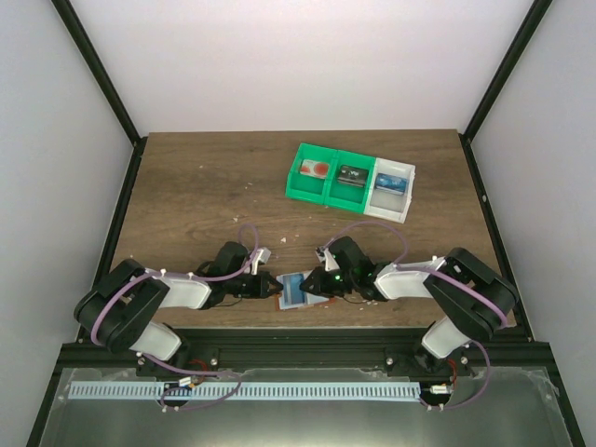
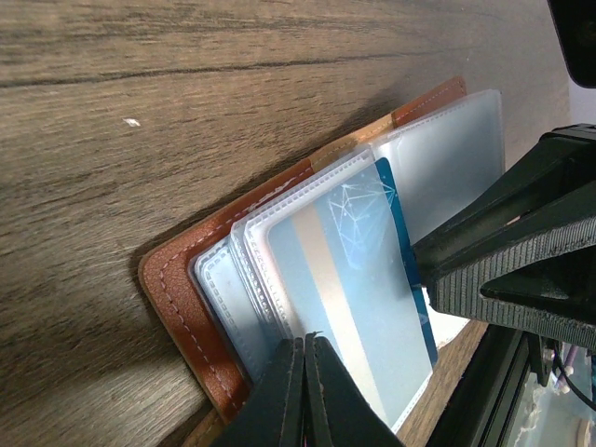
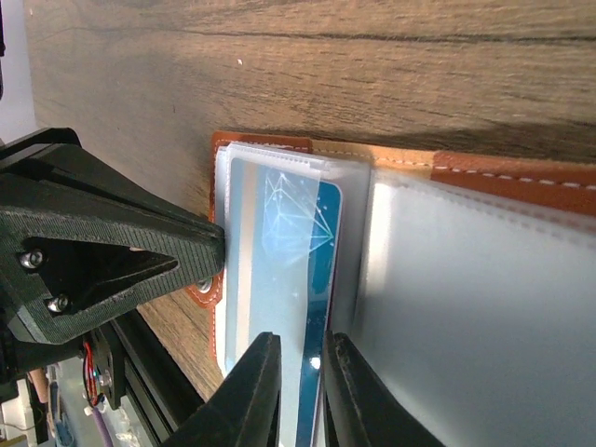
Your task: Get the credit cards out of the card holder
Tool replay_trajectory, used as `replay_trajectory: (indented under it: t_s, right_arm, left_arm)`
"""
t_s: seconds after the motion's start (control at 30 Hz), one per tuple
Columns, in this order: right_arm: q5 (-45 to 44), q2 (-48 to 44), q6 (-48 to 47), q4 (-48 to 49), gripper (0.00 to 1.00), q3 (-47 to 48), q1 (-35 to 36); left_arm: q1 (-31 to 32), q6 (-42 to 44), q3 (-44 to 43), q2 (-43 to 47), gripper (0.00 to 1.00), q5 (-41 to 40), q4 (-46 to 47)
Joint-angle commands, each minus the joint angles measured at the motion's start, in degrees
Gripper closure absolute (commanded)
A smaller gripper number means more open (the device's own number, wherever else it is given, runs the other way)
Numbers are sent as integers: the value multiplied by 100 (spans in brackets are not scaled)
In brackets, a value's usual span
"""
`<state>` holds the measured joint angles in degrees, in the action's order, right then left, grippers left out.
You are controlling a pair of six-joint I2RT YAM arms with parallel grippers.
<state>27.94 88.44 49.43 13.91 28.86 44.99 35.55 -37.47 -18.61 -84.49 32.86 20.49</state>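
**Both tools at the open card holder, near edge of the worktop**

Your left tool fills the foreground of its own view. Its black fingers are pressed together with the tips at the sleeve edge of the card holder; you cannot tell whether a sleeve is pinched. Your right tool faces it from the other side, fingers a narrow slit apart, tips over the end of the blue card.

The holder lies open and flat at the middle of the near edge of the worktop. A black frame rail runs just beyond that edge, so room there is tight, while wood grain runs on toward the far edge. Well apart, toward the far right corner, a green bin and a white bin stand touching, with cards inside.

Stitched reddish-brown leather rims the frosted plastic sleeves. The thin, glossy blue card sits in the top sleeve, its darker edge showing past the sleeve.
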Motion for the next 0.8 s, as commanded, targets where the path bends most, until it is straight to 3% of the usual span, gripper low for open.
replay_trajectory:
  t_s: [0.0, 0.37, 0.6, 0.77]
  right_arm:
    - [-37, 81, 24, 229, 86, 15, 18]
    - [-56, 211, 12, 220, 86, 34, 10]
    - [-51, 226, 34, 336, 99, -45, -12]
    - [-56, 113, 46, 387, 100, -168, -94]
  left_arm:
    - [6, 50, 122, -121, 97, -17, -98]
    - [5, 41, 131, -199, 97, 36, -28]
    - [11, 32, 145, -201, 97, 48, -19]
    - [11, 54, 117, -208, 97, 28, -63]
